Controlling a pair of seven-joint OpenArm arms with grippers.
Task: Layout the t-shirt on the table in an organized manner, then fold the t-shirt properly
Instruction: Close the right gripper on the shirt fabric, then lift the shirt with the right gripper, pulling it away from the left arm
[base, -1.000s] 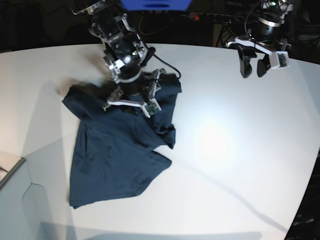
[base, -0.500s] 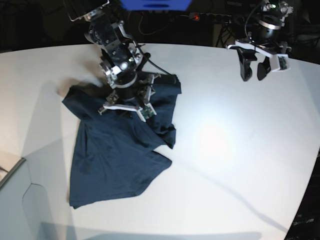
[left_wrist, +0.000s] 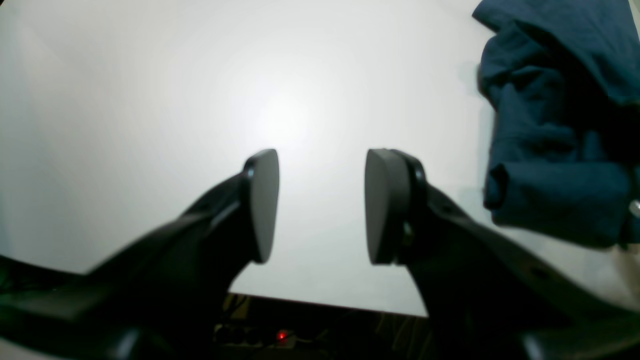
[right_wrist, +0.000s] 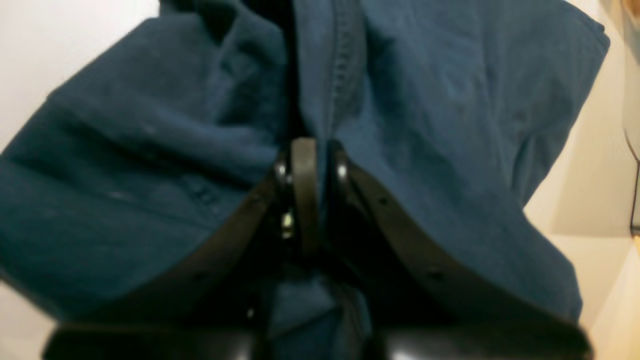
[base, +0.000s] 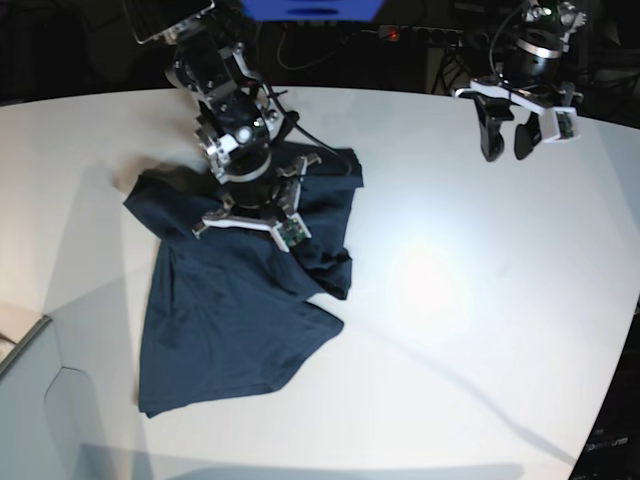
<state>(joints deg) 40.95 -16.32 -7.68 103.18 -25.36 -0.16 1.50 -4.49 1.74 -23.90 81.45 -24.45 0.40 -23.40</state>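
The dark navy t-shirt (base: 230, 310) lies crumpled on the white table (base: 450, 300), bunched at its far end and spread wider toward the near edge. My right gripper (base: 255, 215) presses down into the bunched upper part. In the right wrist view its fingers (right_wrist: 305, 200) stand together, shut on a fold of the t-shirt (right_wrist: 425, 125). My left gripper (base: 505, 145) hangs open above the table's back right, nothing between its pads (left_wrist: 382, 205). In the left wrist view the t-shirt (left_wrist: 550, 150) sits off to the right, apart from the left gripper (left_wrist: 320, 205).
A power strip with a red light (base: 392, 35) and cables lie behind the table's far edge. A pale grey surface (base: 25, 350) meets the table at the lower left. A blue block (base: 310, 8) sits above the right arm.
The right gripper has shifted slightly left and down onto the shirt's bunched part, and its fingers have closed on the cloth. The left arm has not moved.
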